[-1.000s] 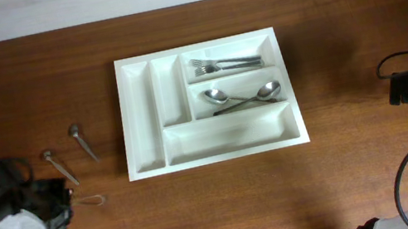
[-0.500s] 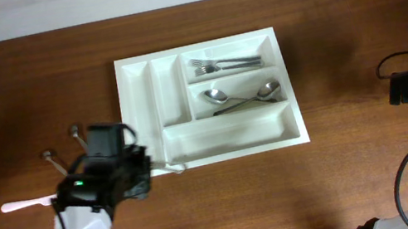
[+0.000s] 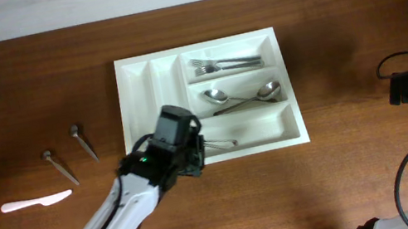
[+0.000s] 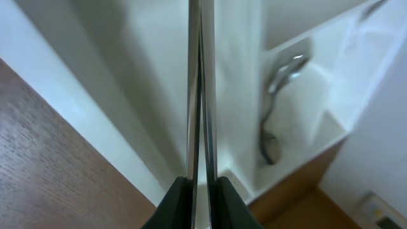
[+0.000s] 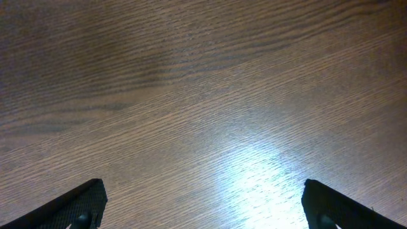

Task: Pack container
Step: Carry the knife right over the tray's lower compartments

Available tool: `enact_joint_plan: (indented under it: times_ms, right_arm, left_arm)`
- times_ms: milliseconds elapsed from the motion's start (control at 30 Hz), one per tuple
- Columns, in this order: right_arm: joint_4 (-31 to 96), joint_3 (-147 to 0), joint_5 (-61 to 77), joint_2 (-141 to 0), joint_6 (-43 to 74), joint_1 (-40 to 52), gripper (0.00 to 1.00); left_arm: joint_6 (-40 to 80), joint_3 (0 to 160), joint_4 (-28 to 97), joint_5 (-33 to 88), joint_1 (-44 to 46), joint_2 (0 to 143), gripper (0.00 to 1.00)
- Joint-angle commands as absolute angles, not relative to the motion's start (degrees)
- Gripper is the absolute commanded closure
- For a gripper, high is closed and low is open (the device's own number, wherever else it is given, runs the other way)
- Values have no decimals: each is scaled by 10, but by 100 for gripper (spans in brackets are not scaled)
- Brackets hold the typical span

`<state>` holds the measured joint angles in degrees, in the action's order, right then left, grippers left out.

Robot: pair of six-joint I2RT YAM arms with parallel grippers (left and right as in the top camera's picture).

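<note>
The container [image 3: 140,100] is a white tray with five compartments in the middle of the table. My left gripper [image 3: 197,145] hangs over the left end of its long front compartment, shut on a thin metal utensil [image 3: 222,142] that points right along that compartment. The left wrist view shows the utensil [image 4: 201,95] edge-on between the black fingers [image 4: 175,203], with the white tray wall [image 4: 95,108] below. My right gripper [image 5: 203,207] stands open over bare wood at the table's right edge, nothing between its fingers.
Forks [image 3: 225,64] lie in the back right compartment and two spoons [image 3: 243,97] in the one in front of it. On the wood at the left lie two small metal utensils [image 3: 82,142] [image 3: 60,167] and a white plastic knife [image 3: 34,202].
My left arm has swung from the table's front left to the container, carrying the thin metal utensil. The white plastic knife has come into view. The right arm has not moved.
</note>
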<state>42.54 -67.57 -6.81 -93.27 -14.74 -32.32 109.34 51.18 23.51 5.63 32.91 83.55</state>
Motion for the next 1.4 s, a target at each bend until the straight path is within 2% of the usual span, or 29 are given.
enact_joint_plan:
  times_ms: [0, 467, 867, 1067, 1267, 1367]
  right_arm:
    - [424, -674, -73, -932, -141, -323, 1]
    - [424, -674, -73, -932, -141, -323, 1]
    - [424, -674, -73, -932, -141, -323, 1]
    - [424, -674, -73, -932, -141, -323, 1]
    - [424, -674, -73, -932, -141, -323, 1]
    - [424, -674, -73, -932, -141, -323, 1]
  left_arm:
    - [1112, 549, 230, 50, 340, 854, 98]
    - [1113, 569, 227, 51, 352, 860, 97]
    - [1140, 569, 233, 50, 403, 860, 98]
    - [1140, 569, 282, 47, 403, 861, 97]
    - [1140, 569, 281, 15, 397, 863, 86]
    - [1140, 569, 281, 17, 388, 864, 85]
